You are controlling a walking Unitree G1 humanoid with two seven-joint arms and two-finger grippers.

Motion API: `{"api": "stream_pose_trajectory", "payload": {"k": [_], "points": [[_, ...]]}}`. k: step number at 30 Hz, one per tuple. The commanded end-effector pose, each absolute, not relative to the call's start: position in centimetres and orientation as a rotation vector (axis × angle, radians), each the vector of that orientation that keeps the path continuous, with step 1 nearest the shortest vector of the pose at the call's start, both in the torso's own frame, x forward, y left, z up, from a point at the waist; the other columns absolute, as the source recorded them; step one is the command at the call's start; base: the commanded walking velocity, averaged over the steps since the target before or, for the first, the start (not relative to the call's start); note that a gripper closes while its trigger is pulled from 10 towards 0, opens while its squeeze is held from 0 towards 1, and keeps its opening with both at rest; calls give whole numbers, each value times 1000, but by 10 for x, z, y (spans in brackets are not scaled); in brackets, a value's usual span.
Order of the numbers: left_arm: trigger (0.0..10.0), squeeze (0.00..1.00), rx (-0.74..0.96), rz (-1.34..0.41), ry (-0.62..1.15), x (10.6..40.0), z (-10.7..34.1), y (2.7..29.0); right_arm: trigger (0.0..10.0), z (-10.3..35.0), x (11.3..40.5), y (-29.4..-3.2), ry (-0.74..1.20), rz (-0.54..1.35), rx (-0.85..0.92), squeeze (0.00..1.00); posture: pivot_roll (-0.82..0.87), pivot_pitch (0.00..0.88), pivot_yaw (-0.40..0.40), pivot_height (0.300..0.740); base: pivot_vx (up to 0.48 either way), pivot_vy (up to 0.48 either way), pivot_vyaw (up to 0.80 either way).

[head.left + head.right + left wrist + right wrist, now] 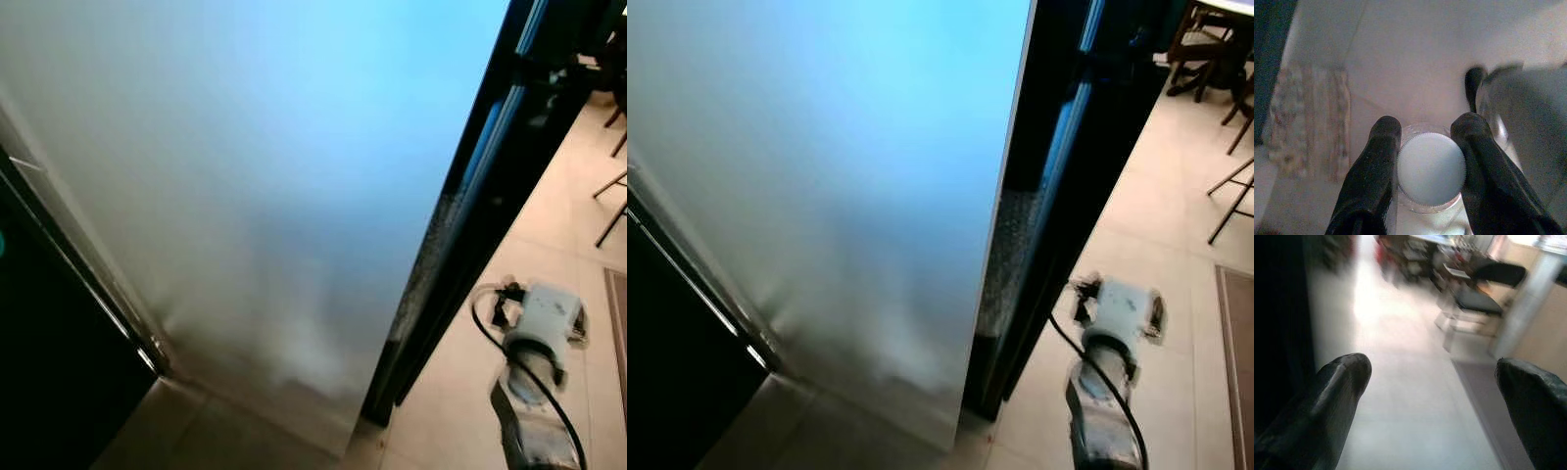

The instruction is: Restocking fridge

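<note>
Big pale fridge door (245,196) takes up most of the eye views, upper left to centre, its dark edge (460,225) running diagonally down toward the tiled floor (470,392). Right arm (534,362) sits at the lower right of the frame, over the tiles, with a black cable looping along it. Chair legs (612,201) at the far right edge.

Left wrist view now: the left gripper (1430,169) is clamped on a bottle (1431,169), one black finger (1376,166) on each side of its white ridged cap, low in the frame. A patterned mat (1308,127) lies at the left.

Right wrist view: the right gripper (1432,396) has its fingers spread wide apart, nothing between them, blurred floor and a dark chair (1484,289) at the top of the frame.
</note>
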State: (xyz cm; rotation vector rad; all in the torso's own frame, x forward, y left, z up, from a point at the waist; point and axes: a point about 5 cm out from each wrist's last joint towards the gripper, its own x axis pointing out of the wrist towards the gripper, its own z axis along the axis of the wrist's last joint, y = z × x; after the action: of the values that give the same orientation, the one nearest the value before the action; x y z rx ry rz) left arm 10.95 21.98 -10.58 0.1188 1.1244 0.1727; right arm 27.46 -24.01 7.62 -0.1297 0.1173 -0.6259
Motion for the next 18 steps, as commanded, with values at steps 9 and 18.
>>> {"api": "stream_pose_trajectory", "payload": {"k": [9, 18], "points": [[10000, 0, 136, 182, 1168, 75, -112, 223, 10000, 77, 236, -178, 173, -222, -110, 0, -96, 0, -32, 740, 0, 0, 0], [10000, 0, 145, 196, 1181, 66, -112, 229, 10000, 96, 250, -167, 122, -250, -47, 1000, -90, 0, 4, 740, 0, 0, 0]]}}
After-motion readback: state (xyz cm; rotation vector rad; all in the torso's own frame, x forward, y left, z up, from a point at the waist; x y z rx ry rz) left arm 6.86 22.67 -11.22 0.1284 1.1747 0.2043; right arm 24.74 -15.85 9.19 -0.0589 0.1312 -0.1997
